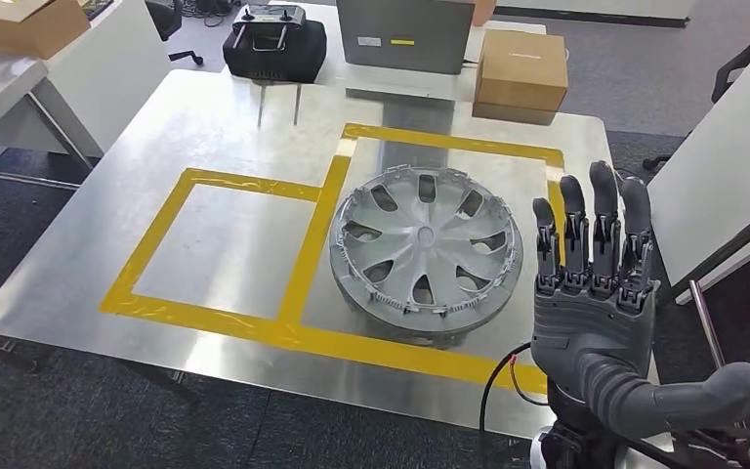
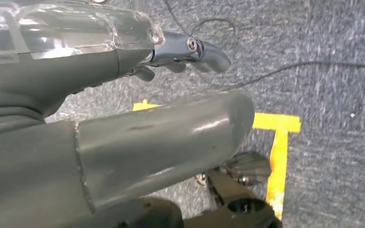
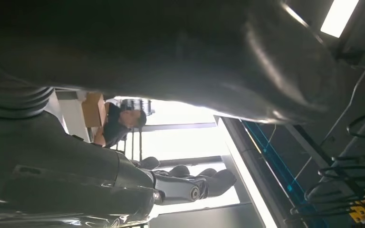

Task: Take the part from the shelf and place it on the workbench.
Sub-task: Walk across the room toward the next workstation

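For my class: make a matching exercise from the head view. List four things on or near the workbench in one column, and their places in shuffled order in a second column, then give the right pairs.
Things:
1. wheel cover
2. cardboard box
3. black case
4. right hand

Places:
A. raised, fingers spread, beside the bench's near right edge
B. far right end of the bench
C. inside the larger yellow tape frame
D. far edge, left of the grey unit

Pairs: 1-C, 2-B, 3-D, 4-A
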{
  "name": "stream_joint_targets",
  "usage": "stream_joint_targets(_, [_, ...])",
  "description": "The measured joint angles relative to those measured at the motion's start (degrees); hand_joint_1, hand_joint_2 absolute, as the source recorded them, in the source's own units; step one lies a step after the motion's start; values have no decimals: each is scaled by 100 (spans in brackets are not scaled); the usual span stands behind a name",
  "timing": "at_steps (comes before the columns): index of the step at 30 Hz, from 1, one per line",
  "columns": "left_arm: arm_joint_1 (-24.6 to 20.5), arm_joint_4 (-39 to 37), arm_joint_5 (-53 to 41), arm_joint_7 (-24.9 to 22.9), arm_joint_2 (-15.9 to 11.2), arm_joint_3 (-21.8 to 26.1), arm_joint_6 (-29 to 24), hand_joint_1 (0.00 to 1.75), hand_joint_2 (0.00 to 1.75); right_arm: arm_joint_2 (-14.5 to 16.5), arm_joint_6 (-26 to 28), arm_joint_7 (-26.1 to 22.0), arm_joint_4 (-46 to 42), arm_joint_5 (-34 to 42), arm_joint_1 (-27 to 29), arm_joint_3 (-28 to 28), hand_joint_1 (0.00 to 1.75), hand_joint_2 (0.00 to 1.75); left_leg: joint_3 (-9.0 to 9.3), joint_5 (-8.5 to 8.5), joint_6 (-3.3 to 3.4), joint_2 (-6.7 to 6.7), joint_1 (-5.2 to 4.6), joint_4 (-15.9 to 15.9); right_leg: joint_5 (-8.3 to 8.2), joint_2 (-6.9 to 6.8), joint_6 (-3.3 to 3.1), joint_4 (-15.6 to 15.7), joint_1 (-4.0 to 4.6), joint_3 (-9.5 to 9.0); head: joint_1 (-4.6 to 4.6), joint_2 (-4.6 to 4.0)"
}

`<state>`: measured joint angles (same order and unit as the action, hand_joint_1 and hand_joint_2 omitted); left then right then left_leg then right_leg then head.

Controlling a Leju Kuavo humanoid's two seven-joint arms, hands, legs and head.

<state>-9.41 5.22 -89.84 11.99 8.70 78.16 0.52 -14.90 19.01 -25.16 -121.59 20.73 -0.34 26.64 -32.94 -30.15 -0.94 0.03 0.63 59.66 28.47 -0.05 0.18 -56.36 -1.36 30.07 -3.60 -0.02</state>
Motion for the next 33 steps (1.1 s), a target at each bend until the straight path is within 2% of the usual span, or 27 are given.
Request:
stream_joint_targets(1, [0,0,-1,-1,0,9,0,0,0,19,-1,1,0,5,-3,0,0,0,-96,-222,-22,2,7,257,-39,-15,-44,15,-4,34,43,0])
stream_joint_targets(3, [0,0,-1,-1,2,14,0,0,0,50,-4,3,0,10,-4,1,0,0,-351,-692,-59,1,12,992,-110,-35,-84,8,13,136,128,0])
stream_joint_targets(4, [0,0,-2,0,2,14,-1,0,0,61,-5,7,1,10,-4,2,0,0,-422,-807,-69,0,15,1264,-147,-43,-84,-3,24,193,154,0])
stream_joint_targets(5, [1,0,-2,1,1,15,-1,0,0,69,-6,10,1,8,-5,2,0,0,-404,-810,-73,-1,19,1358,-182,-48,-78,-16,32,251,170,0])
stream_joint_targets(6, [1,0,-2,3,1,16,-1,0,0,75,-6,14,2,1,-7,2,0,0,-269,-701,-69,0,23,1219,-214,-50,-66,-32,36,305,181,0])
stream_joint_targets(8, [-7,0,-2,8,-1,17,0,0,0,87,-5,18,1,-15,-19,2,0,0,247,-413,-50,-5,31,459,-269,-50,-24,-73,39,394,196,0])
stream_joint_targets(9, [-13,0,-2,11,-1,17,-1,0,0,97,-4,21,-2,-23,-31,1,0,0,484,-319,-28,-18,28,93,-296,-49,6,-95,43,426,203,0])
stream_joint_targets(10, [-17,0,-2,14,-2,17,-1,0,0,104,-2,27,-5,-28,-45,1,0,0,627,-277,-6,-33,22,-157,-325,-48,40,-109,49,445,205,0])
stream_joint_targets(11, [-20,0,-2,16,-2,17,-1,0,0,111,-1,33,-8,-31,-57,2,0,0,673,-274,21,-50,10,-264,-358,-48,76,-116,52,458,209,0])
stream_joint_targets(13, [-16,0,-2,18,-2,18,-1,0,0,120,3,45,-12,-34,-67,2,0,0,609,-205,101,-60,-4,-272,-423,-41,148,-106,40,475,198,0])
stream_joint_targets(14, [-17,1,-2,18,-2,19,-1,0,0,124,4,48,-13,-35,-67,2,0,0,569,-155,152,-52,-3,-277,-376,-34,181,-135,30,505,199,0])
stream_joint_targets(15, [-19,1,-2,18,-1,19,-1,0,0,127,7,50,-14,-35,-67,2,0,0,514,-94,207,-42,0,-288,-225,-28,208,-244,23,551,183,0])
stream_joint_targets(16, [-22,1,-2,19,1,19,-1,0,0,127,10,51,-15,-36,-68,2,0,0,445,-27,253,-32,0,-297,20,-22,229,-462,18,622,165,0])
stream_joint_targets(18, [-21,1,-2,19,0,19,-2,0,0,128,17,52,-14,-38,-68,2,0,0,286,95,308,-24,-33,-289,598,-21,248,-1145,25,776,101,0])
stream_joint_targets(19, [-19,1,-2,19,-1,19,-2,0,0,128,20,52,-12,-39,-68,2,0,0,202,158,322,-20,-57,-283,758,-21,244,-1456,30,812,70,0])
stream_joint_targets(20, [-16,0,-2,19,-1,19,-2,0,0,128,22,52,-8,-39,-67,3,0,0,117,219,333,-16,-85,-274,789,-21,224,-1632,39,780,43,0])
stream_joint_targets(21, [-15,0,-2,19,-1,19,-2,0,0,128,24,52,-5,-40,-68,3,0,0,38,276,341,-12,-116,-266,705,-20,187,-1624,55,666,19,0])
stream_joint_targets(22, [-15,0,-2,19,-1,19,-2,0,0,129,26,52,-3,-40,-70,4,0,0,-30,327,348,-9,-146,-260,548,-18,128,-1414,83,460,0,0])
stream_joint_targets(23, [-16,0,-2,19,3,19,-2,0,0,130,28,52,-2,-41,-76,4,0,0,-81,375,355,-7,-167,-257,402,-12,44,-1046,129,181,-16,0])
stream_joint_targets(24, [-18,1,-2,19,10,19,-3,0,0,130,32,52,-6,-42,-85,4,0,0,-123,420,352,-4,-191,-253,327,-14,-52,-606,181,-115,-23,0])
stream_joint_targets(25, [-19,1,-2,19,19,19,-4,0,0,130,34,52,-13,-45,-96,3,0,0,-157,469,341,3,-204,-252,304,-15,-126,-221,224,-354,-19,0])
stream_joint_targets(26, [-20,2,-2,17,26,19,-8,0,0,131,36,53,-19,-49,-104,3,0,0,-186,518,322,14,-205,-253,315,-17,-183,41,260,-496,-13,0])
stream_joint_targets(27, [-19,2,-2,14,30,19,-11,0,0,131,38,53,-25,-53,-108,3,0,0,-212,567,297,29,-208,-256,328,-23,-210,173,279,-544,-11,0])
stream_joint_targets(29, [-15,2,-2,4,20,19,-17,0,0,133,44,53,-28,-61,-109,4,0,0,-262,604,243,42,-205,-242,232,-39,-216,249,268,-492,-27,0])
stream_joint_targets(30, [-14,2,-2,0,15,19,-19,0,0,137,54,52,-27,-64,-108,4,0,0,-308,491,206,31,-202,-161,167,-49,-217,278,247,-446,-22,0])
stream_joint_targets(31, [-13,2,-2,-2,9,19,-19,0,0,144,67,53,-23,-69,-105,3,0,0,-378,266,163,14,-188,26,92,-61,-219,300,222,-385,5,0])
stream_joint_targets(33, [-15,2,-2,-4,3,19,-21,0,0,157,96,54,-13,-74,-93,2,0,0,-560,-336,70,-15,-113,693,-35,-72,-222,297,197,-227,79,0])
